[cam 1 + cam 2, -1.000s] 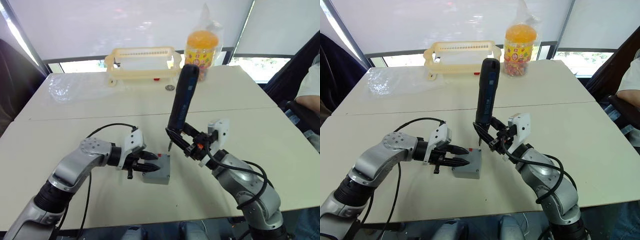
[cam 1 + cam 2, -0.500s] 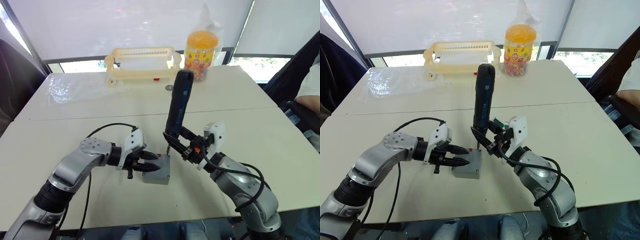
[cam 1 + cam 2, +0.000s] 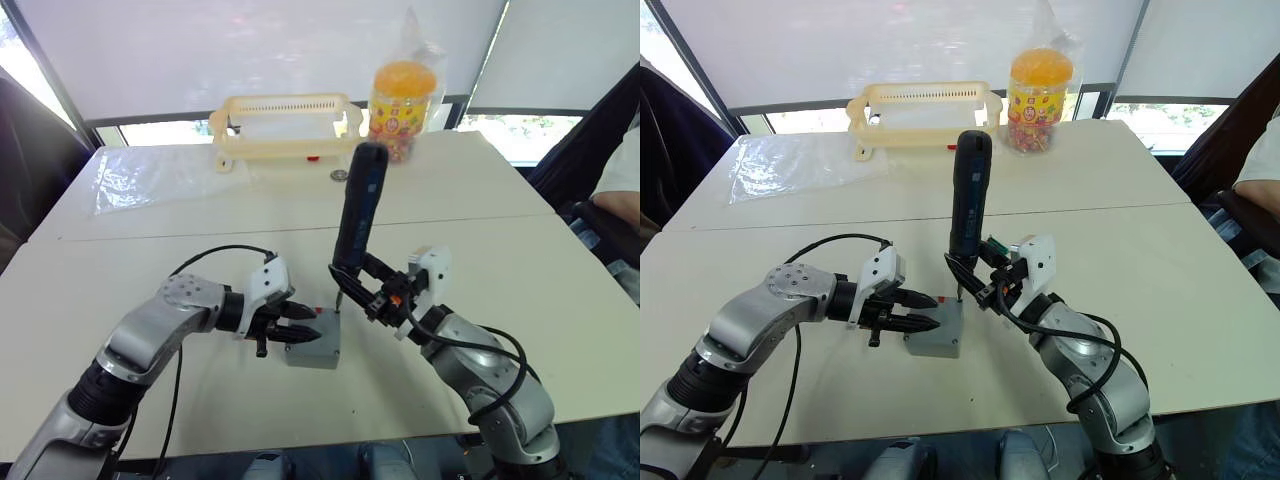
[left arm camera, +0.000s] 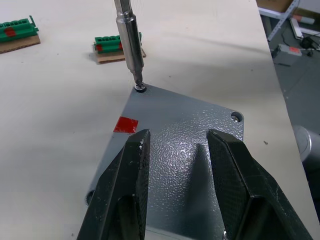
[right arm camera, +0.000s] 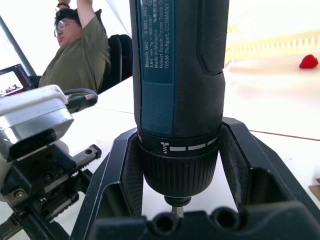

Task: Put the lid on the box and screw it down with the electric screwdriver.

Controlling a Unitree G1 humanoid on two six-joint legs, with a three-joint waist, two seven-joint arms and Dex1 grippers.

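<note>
The grey box [image 3: 318, 351] sits on the table with the flat grey lid [image 4: 186, 150] on top and a red mark [image 4: 126, 124] beside one edge. My left gripper [image 3: 298, 332] reaches over the lid from the left. It is open, one finger on each side of the lid's middle, and I cannot tell whether they touch it. My right gripper [image 3: 364, 291] is shut on the electric screwdriver [image 3: 358, 212], which stands nearly upright. Its metal bit [image 4: 127, 40] rests on a screw [image 4: 140, 88] at the lid's far corner. Another screw hole [image 4: 236, 117] shows at the adjacent corner.
A cream slotted basket [image 3: 285, 125], a jar of sweets [image 3: 403, 95], a coin [image 3: 339, 175] and clear plastic wrap [image 3: 130, 178] lie on the far table. Small green blocks [image 4: 107, 45] sit beyond the box. A person [image 3: 620, 170] sits at the right edge.
My right arm has barely moved the screwdriver, and the bit is still at the lid's corner. The left gripper has stayed over the lid.
</note>
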